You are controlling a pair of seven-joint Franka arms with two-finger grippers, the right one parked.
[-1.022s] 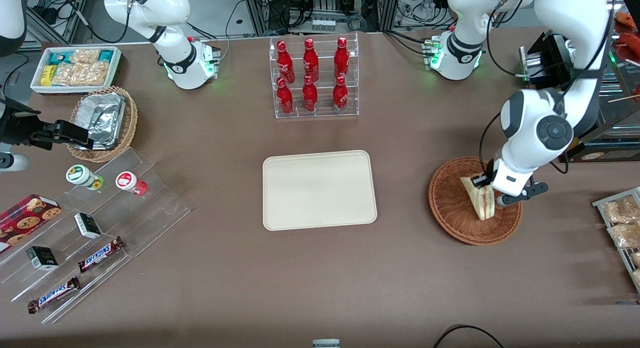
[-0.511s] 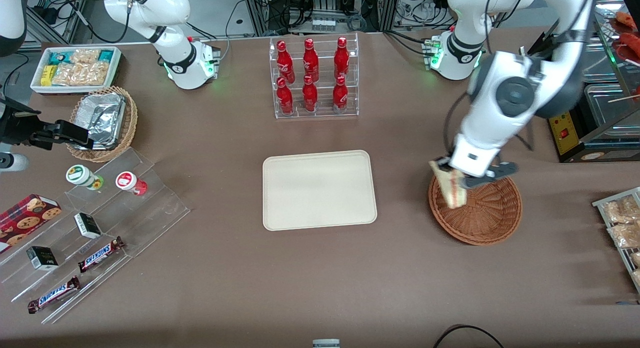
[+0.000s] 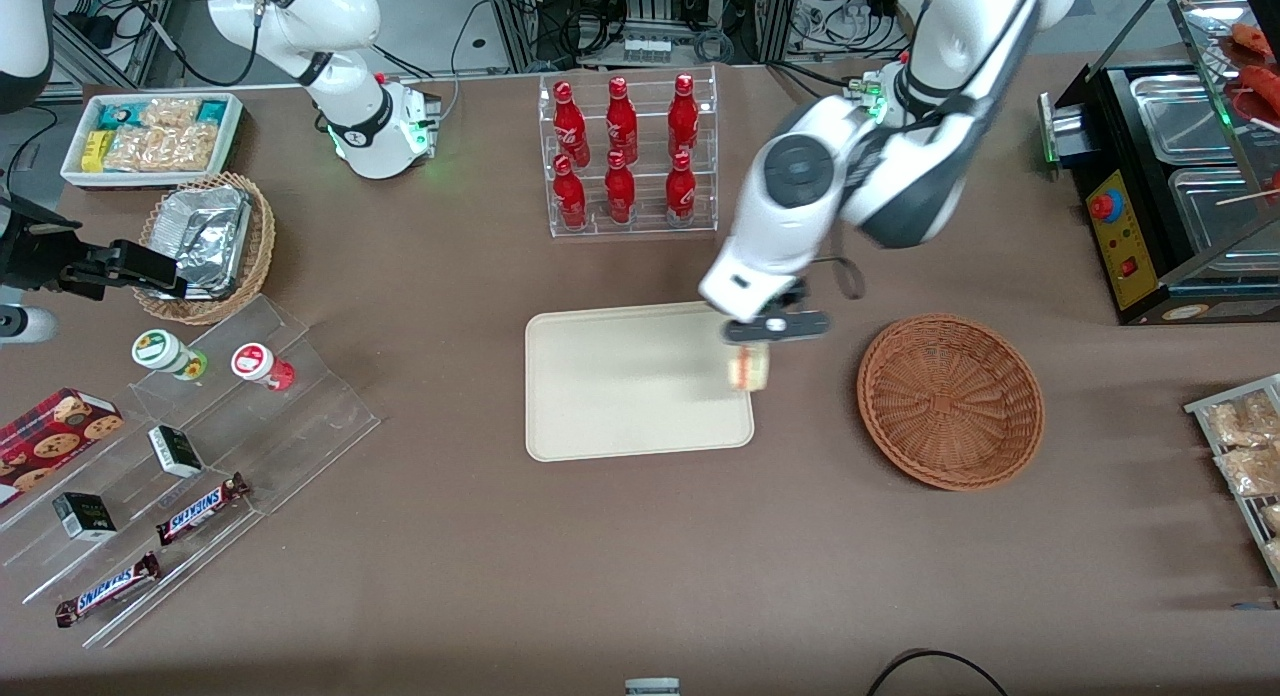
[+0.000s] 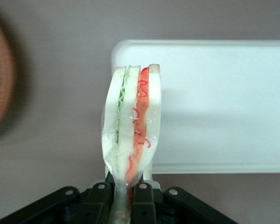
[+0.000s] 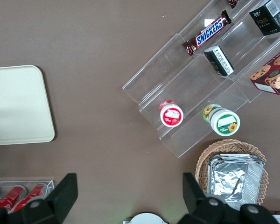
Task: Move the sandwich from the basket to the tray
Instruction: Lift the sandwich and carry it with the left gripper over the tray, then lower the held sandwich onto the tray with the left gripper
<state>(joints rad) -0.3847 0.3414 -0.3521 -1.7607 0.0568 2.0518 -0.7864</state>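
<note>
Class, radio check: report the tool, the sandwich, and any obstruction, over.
Tool shut on sandwich, held above tray edge nearest basket. Basket holds nothing. Nothing lies on the tray below.

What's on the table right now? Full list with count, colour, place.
sandwich: 1, pale bread with red and green filling, held above the tray's edge nearest the basket
tray: 1, cream, table centre
basket: 1, reddish-brown wicker, beside the tray toward the working arm's end
soda bottles: 6, red, in a clear rack farther from the front camera than the tray
foil containers: silver, in a tan wicker basket toward the parked arm's end
snack bin: 1, white
chocolate bars: 2, brown, on a clear stepped stand
pincer: 1, black, shut on the sandwich over the tray's edge
</note>
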